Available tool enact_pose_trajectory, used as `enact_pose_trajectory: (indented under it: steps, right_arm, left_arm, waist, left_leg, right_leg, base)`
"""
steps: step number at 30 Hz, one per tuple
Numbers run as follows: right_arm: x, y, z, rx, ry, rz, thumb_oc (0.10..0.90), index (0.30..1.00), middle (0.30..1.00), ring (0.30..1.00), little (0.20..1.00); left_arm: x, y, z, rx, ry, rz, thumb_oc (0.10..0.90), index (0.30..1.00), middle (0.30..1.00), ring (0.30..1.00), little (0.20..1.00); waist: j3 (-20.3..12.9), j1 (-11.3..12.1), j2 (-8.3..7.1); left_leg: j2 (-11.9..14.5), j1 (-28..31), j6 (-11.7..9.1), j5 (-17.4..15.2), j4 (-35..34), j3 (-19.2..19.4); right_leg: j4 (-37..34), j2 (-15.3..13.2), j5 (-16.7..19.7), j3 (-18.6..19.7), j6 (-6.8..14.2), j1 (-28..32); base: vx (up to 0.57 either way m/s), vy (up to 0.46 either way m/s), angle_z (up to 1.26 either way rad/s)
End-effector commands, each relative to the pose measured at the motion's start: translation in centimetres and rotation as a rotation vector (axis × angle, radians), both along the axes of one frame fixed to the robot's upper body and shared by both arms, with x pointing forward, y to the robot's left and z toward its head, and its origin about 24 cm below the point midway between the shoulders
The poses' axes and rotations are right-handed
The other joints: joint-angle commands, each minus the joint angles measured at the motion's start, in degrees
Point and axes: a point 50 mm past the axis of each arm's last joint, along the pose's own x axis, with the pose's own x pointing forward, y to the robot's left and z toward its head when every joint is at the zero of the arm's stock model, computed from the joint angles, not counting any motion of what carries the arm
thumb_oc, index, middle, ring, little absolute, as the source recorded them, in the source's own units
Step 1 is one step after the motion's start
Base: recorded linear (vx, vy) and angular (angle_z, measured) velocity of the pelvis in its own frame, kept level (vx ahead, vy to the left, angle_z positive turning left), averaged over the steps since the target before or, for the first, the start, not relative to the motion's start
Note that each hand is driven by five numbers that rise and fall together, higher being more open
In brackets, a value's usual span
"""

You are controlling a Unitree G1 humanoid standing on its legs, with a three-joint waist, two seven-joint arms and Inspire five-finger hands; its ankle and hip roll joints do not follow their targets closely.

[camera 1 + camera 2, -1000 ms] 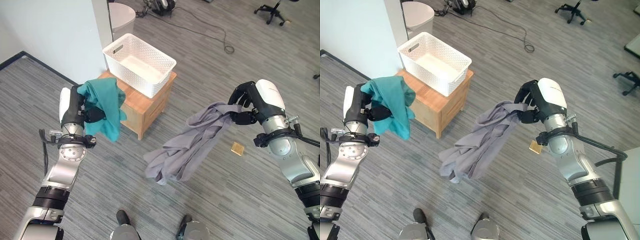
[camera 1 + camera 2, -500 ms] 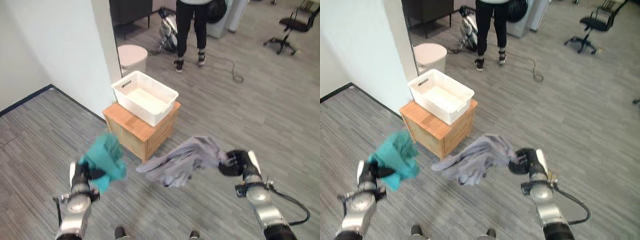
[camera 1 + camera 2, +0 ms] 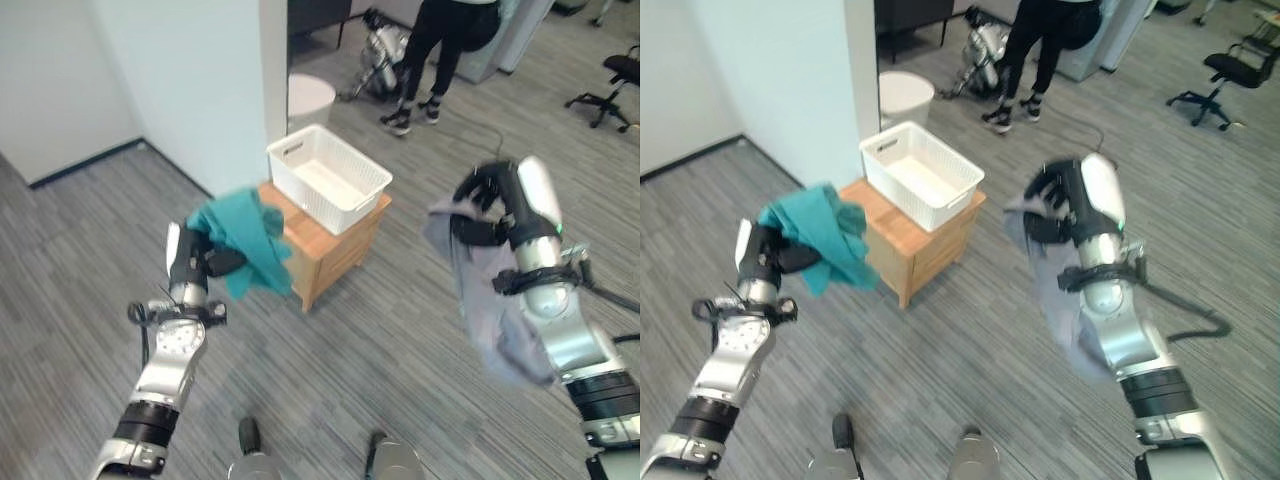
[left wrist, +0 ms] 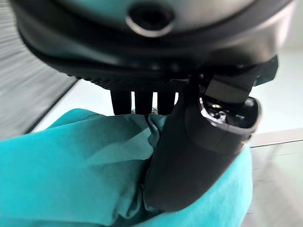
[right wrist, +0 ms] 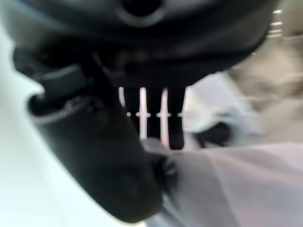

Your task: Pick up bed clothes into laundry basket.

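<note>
Standing person (image 3: 440, 50), likely trash bin (image 3: 308, 100), beyond basket (image 3: 328, 178)

The left hand (image 3: 196, 262) is held up on a bent arm, with its fingers and thumb curled tight. The right hand (image 3: 487, 205) is raised higher, and its fingers seem curled tight too.

We see even, bright indoor light with soft shadows on the grey wood-grain plank floor (image 3: 380, 340). The hanging grey cloth (image 3: 490, 320) and the teal cotton garment (image 3: 250, 240) smear with motion blur; the right wrist view is hazy throughout.
</note>
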Motion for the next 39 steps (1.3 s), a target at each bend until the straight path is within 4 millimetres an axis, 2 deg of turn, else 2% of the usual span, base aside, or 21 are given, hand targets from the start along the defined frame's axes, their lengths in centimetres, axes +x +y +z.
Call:
enact_pose_trajectory:
  steps: [1,4,5,6,8,9,11,12,14,15,17,19,21,24,27,29,31,32,34,36,39]
  right_arm:
    - [-1.1,-1.2,5.1,-0.039,-0.242,-0.063,0.400,0.300,0.300,0.300,0.300]
    - [-2.4,-2.7,6.7,-0.087,-0.307,-0.122,0.400,0.300,0.300,0.300,0.300]
    - [-2.5,-2.6,7.1,-0.076,-0.327,-0.114,0.400,0.300,0.300,0.300,0.300]
    - [-2.7,-2.1,8.6,-0.096,-0.379,-0.089,0.400,0.300,0.300,0.300,0.300]
    - [-2.7,-2.0,8.6,-0.097,-0.378,-0.087,0.400,0.300,0.300,0.300,0.300]
    - [-3.1,-1.8,12.0,-0.163,-0.474,-0.103,0.400,0.300,0.300,0.300,0.300]
    - [-3.1,-1.9,12.6,-0.183,-0.481,-0.116,0.400,0.300,0.300,0.300,0.300]
    - [-2.8,-2.2,13.6,-0.222,-0.477,-0.158,0.400,0.300,0.300,0.300,0.300]
    - [-2.8,-2.5,14.1,-0.238,-0.476,-0.177,0.400,0.300,0.300,0.300,0.300]
    - [-2.7,-3.2,14.5,-0.247,-0.460,-0.201,0.400,0.300,0.300,0.300,0.300]
    - [-2.6,-4.0,14.9,-0.229,-0.450,-0.227,0.400,0.300,0.300,0.300,0.300]
    - [-2.6,-4.2,15.2,-0.216,-0.455,-0.234,0.400,0.300,0.300,0.300,0.300]
    - [-2.1,-3.8,16.0,-0.221,-0.462,-0.225,0.400,0.300,0.300,0.300,0.300]
    - [-1.4,-3.0,16.3,-0.222,-0.463,-0.211,0.400,0.300,0.300,0.300,0.300]
    - [-0.6,-2.7,17.3,-0.271,-0.452,-0.248,0.400,0.300,0.300,0.300,0.300]
    - [-0.3,-2.9,17.3,-0.277,-0.443,-0.271,0.400,0.300,0.300,0.300,0.300]
    - [0.8,-4.9,17.5,-0.260,-0.378,-0.387,0.400,0.300,0.300,0.300,0.300]
    - [0.8,-4.9,17.5,-0.261,-0.378,-0.386,0.400,0.300,0.300,0.300,0.300]
    - [0.9,-5.8,17.4,-0.266,-0.354,-0.431,0.400,0.300,0.300,0.300,0.300]
    - [0.7,-6.6,17.3,-0.279,-0.346,-0.475,0.400,0.300,0.300,0.300,0.300]
    - [0.8,-7.5,16.9,-0.233,-0.331,-0.502,0.400,0.300,0.300,0.300,0.300]
  left_arm:
    - [0.1,-0.7,5.1,0.034,-0.260,-0.056,0.400,0.300,0.300,0.300,0.300]
    - [-0.2,-0.5,4.7,0.073,-0.243,-0.063,0.400,0.300,0.300,0.300,0.300]
    - [-0.6,-0.2,4.1,0.066,-0.225,-0.044,0.400,0.300,0.300,0.300,0.300]
    - [-1.3,0.3,3.0,0.037,-0.196,-0.029,0.400,0.300,0.300,0.300,0.300]
    - [-1.4,0.4,3.0,0.035,-0.196,-0.027,0.400,0.300,0.300,0.300,0.300]
    - [-1.6,0.5,2.5,0.009,-0.176,-0.037,0.400,0.300,0.300,0.300,0.300]
    - [-1.6,0.6,2.3,0.004,-0.168,-0.037,0.400,0.300,0.300,0.300,0.300]
    - [-1.8,0.7,1.8,-0.001,-0.147,-0.040,0.400,0.300,0.300,0.300,0.300]
    - [-2.0,0.7,1.6,-0.004,-0.141,-0.042,0.400,0.300,0.300,0.300,0.300]
    - [-2.3,0.6,1.1,0.003,-0.120,-0.056,0.400,0.300,0.300,0.300,0.300]
    - [-2.7,0.6,0.3,-0.003,-0.087,-0.061,0.400,0.300,0.300,0.300,0.300]
    - [-2.8,0.6,0.0,0.000,-0.076,-0.062,0.400,0.300,0.300,0.300,0.300]
    - [-3.2,0.5,-0.9,-0.019,-0.043,-0.057,0.400,0.300,0.300,0.300,0.300]
    - [-3.2,0.8,-0.9,-0.011,-0.039,-0.040,0.400,0.300,0.300,0.300,0.300]
    - [-2.9,0.9,-0.7,-0.007,-0.047,-0.028,0.400,0.300,0.300,0.300,0.300]
    - [-2.9,0.9,-0.7,-0.013,-0.045,-0.026,0.400,0.300,0.300,0.300,0.300]
    - [-3.1,0.8,-1.0,-0.043,-0.041,-0.042,0.400,0.300,0.300,0.300,0.300]
    - [-3.1,0.8,-1.0,-0.045,-0.041,-0.041,0.400,0.300,0.300,0.300,0.300]
    - [-3.4,1.0,-1.2,-0.065,-0.032,-0.048,0.400,0.300,0.300,0.300,0.300]
    - [-3.7,1.6,-1.7,-0.059,-0.008,-0.043,0.400,0.300,0.300,0.300,0.300]
    - [-5.0,2.4,-3.4,-0.057,0.064,-0.017,0.400,0.300,0.300,0.300,0.300]
  waist:
    - [-4.3,0.4,2.03]
    - [-5.9,-0.6,0.78]
    - [-6.7,-1.2,0.70]
    - [-7.0,-0.8,0.56]
    - [-6.9,-1.1,0.74]
    - [-4.4,1.1,-1.67]
    - [-4.2,1.1,-3.13]
    - [-3.2,2.6,-3.97]
    - [-3.4,3.2,-4.40]
    - [-3.9,4.0,-4.13]
    - [-5.1,5.2,-2.15]
    - [-5.2,6.2,-1.63]
    - [-7.4,7.0,-1.49]
    - [-7.2,7.6,-1.55]
    - [-5.6,6.9,-1.16]
    - [-5.4,6.8,-0.90]
    - [-5.5,7.4,-0.94]
    - [-5.6,7.3,-0.85]
    - [-6.0,7.0,-1.03]
    - [-6.4,6.9,-1.54]
    - [-7.9,7.8,-2.56]
  left_leg:
    - [1.9,25.0,-4.5,-2.2,-27.7,-1.9]
    - [2.0,27.6,-5.4,-3.9,-27.5,-3.2]
    - [2.7,28.5,-5.8,-5.1,-25.3,-3.7]
    - [4.7,26.9,-7.0,-3.0,-16.3,-3.8]
    - [5.0,26.4,-7.3,-3.3,-15.3,-4.1]
    - [7.8,14.6,-8.2,6.0,8.8,-6.7]
    - [7.4,12.2,-7.1,6.1,11.3,-5.5]
    - [5.9,8.2,-6.0,2.7,13.5,-3.6]
    - [4.0,6.5,-5.3,1.4,11.0,-2.9]
    - [1.4,5.8,-3.7,-0.6,1.6,-1.3]
    - [-0.7,6.0,-3.6,5.3,-14.3,0.9]
    - [-1.0,4.8,-3.6,7.7,-17.3,1.0]
    - [-2.9,10.1,-1.8,8.7,-25.8,1.0]
    - [-2.3,12.9,-1.4,8.0,-26.9,2.6]
    - [-0.5,15.1,-1.0,7.7,-27.5,2.9]
    - [-0.3,15.5,-1.0,7.5,-27.7,2.9]
    - [-0.3,15.4,-1.5,6.5,-27.7,1.3]
    - [-0.2,15.5,-1.5,6.4,-27.7,1.2]
    - [-0.3,15.2,-2.2,5.8,-27.7,-0.5]
    - [-0.3,15.4,-2.8,5.2,-27.7,-1.6]
    - [0.3,16.7,-3.7,4.4,-27.7,-0.7]
  right_leg:
    - [-10.2,2.4,3.8,0.5,0.4,-6.1]
    - [-11.3,2.2,4.4,0.8,0.3,-3.8]
    - [-11.0,2.9,4.6,1.2,-0.4,-2.6]
    - [-10.4,4.0,3.4,0.8,-2.1,0.0]
    - [-10.4,4.3,3.3,0.6,-2.4,0.1]
    - [-11.0,6.5,0.7,-0.4,-7.5,5.7]
    - [-11.5,6.6,0.2,-0.5,-8.5,6.6]
    - [-11.6,7.3,-1.5,0.0,-8.7,9.0]
    - [-11.9,7.0,-1.7,0.3,-8.4,9.7]
    - [-12.2,7.9,-2.4,0.6,-7.5,10.2]
    - [-12.3,9.8,-4.2,0.6,-6.6,11.8]
    - [-12.3,10.7,-5.4,0.9,-6.7,12.9]
    - [-8.1,11.9,-6.7,0.3,-6.6,13.9]
    - [1.5,11.8,-7.2,-1.1,-4.6,10.8]
    - [17.4,11.2,-4.0,-1.4,-0.2,2.2]
    - [19.8,10.8,-3.8,-1.7,0.0,0.5]
    - [12.3,7.4,-5.5,-1.7,-2.5,0.2]
    - [11.9,7.5,-5.5,-1.8,-2.5,0.4]
    - [2.7,6.5,-5.1,1.3,-3.1,0.9]
    - [-4.7,4.7,-2.5,3.2,-2.5,2.6]
    - [-7.3,2.7,1.8,1.5,-1.6,4.6]
  base:
    - [0.20,-0.096,0.68]
    - [0.33,-0.202,0.31]
    - [0.46,-0.323,0.97]
    - [0.33,-0.256,0.62]
    - [0.16,-0.281,0.03]
    - [0.13,-0.386,-0.03]
    - [0.19,-0.367,0.12]
    - [0.20,-0.227,0.25]
    - [0.22,-0.071,-0.02]
    - [0.37,0.031,-0.01]
    - [0.35,0.078,0.17]
    - [0.27,0.052,0.07]
    - [0.41,0.093,-0.30]
    - [0.17,0.059,-0.22]
    - [0.09,0.016,-0.24]
    - [0.10,-0.010,0.13]
    - [0.21,-0.152,0.13]
    - [0.17,-0.169,0.21]
    - [0.17,-0.170,0.40]
    - [0.19,-0.197,0.46]
    - [0.18,-0.157,0.44]
